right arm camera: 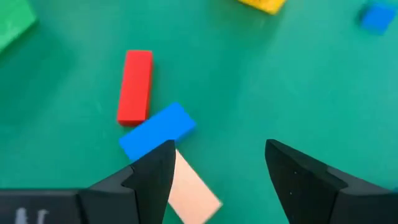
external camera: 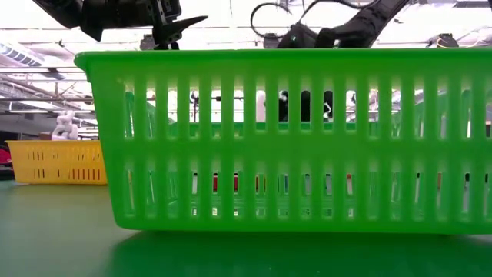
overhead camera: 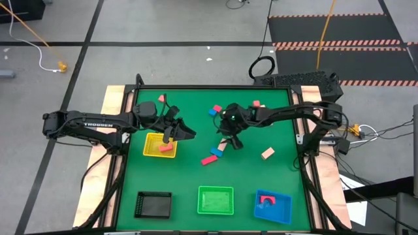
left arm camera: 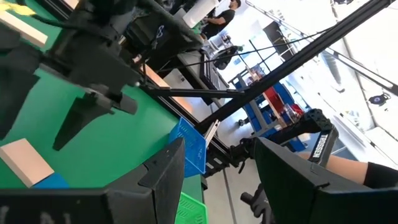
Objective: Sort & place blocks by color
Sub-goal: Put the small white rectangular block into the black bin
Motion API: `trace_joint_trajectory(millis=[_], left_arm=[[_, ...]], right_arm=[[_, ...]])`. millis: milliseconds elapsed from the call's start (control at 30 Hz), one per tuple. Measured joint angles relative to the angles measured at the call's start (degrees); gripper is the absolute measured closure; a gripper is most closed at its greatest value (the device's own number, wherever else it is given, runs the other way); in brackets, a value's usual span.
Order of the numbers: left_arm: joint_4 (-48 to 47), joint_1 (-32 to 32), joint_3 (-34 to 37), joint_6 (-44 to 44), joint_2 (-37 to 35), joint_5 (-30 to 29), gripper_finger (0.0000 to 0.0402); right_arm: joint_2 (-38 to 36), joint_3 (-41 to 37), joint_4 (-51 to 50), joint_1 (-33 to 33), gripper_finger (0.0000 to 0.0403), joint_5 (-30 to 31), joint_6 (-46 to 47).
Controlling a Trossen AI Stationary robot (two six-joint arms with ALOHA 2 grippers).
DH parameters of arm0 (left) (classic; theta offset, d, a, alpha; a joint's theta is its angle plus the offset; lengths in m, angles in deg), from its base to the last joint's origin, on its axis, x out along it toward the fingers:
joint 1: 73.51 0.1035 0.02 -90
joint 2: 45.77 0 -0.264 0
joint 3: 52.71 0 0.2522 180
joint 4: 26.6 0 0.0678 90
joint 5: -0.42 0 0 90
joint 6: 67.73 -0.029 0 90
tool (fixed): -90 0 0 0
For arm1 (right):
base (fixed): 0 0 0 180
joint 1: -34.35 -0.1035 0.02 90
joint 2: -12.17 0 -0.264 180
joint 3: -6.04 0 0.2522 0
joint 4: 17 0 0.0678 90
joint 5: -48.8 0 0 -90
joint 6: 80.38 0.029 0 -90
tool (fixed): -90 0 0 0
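Three blocks lie together on the green mat: a red bar point(right arm camera: 135, 86), a blue block point(right arm camera: 157, 132) and a cream block point(right arm camera: 193, 193). My right gripper point(overhead camera: 232, 141) hangs open just above them, touching nothing; one finger point(right arm camera: 152, 177) stands over the cream block. Other blocks lie loose: a cream one point(overhead camera: 268, 153), a blue one point(overhead camera: 217, 109) and pink ones point(overhead camera: 257, 104) point(overhead camera: 161, 98). My left gripper point(overhead camera: 185, 132) is open and holds nothing, level above the far right corner of the yellow tray point(overhead camera: 154, 151), which holds a red block point(overhead camera: 166, 147).
Along the near edge stand a black tray point(overhead camera: 153, 204), a green tray point(overhead camera: 215, 200) and a blue tray point(overhead camera: 272, 207) with a pink block point(overhead camera: 266, 199) in it. The green tray's wall point(external camera: 284, 138) fills the low view. Bare mat lies between the trays and the blocks.
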State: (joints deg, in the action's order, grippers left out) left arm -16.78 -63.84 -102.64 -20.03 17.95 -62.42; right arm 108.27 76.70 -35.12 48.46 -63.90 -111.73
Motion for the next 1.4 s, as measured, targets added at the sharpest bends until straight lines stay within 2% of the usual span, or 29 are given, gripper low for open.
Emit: trace_joint_trajectory(millis=[167, 433, 833, 933, 1100, 1233, 1400], left_arm=[[0.0, 0.0, 0.0, -1.3, 0.0, 0.0, 0.0206], [0.1, 0.0, 0.0, -3.0, 0.0, 0.0, 0.0206], [0.0, 0.0, 0.0, -3.0, 0.0, 0.0, 0.0206], [0.0, 0.0, 0.0, -3.0, 0.0, 0.0, 0.0206], [0.0, 0.0, 0.0, -3.0, 0.0, 0.0, 0.0206], [0.0, 0.0, 0.0, -3.0, 0.0, 0.0, 0.0206], [0.0, 0.0, 0.0, -3.0, 0.0, 0.0, 0.0206]], right_arm=[[1.5, 0.0, -2.7, -0.4, 0.0163, -0.1, -5.4], [6.3, 0.0, -2.8, -0.8, 0.0163, 0.0, -7.3], [9.7, 0.0, -2.5, -0.8, 0.0163, -0.4, -9.9], [10.3, 0.1, -2.3, -0.8, 0.0163, -0.6, -8.0], [10.5, 0.1, -1.9, -0.8, 0.0165, 0.1, 1.9], [10.5, 0.1, -2.1, -0.8, 0.0191, 0.5, 8.0], [10.4, 0.1, -2.5, -0.8, 0.0255, 2.9, 10.2]])
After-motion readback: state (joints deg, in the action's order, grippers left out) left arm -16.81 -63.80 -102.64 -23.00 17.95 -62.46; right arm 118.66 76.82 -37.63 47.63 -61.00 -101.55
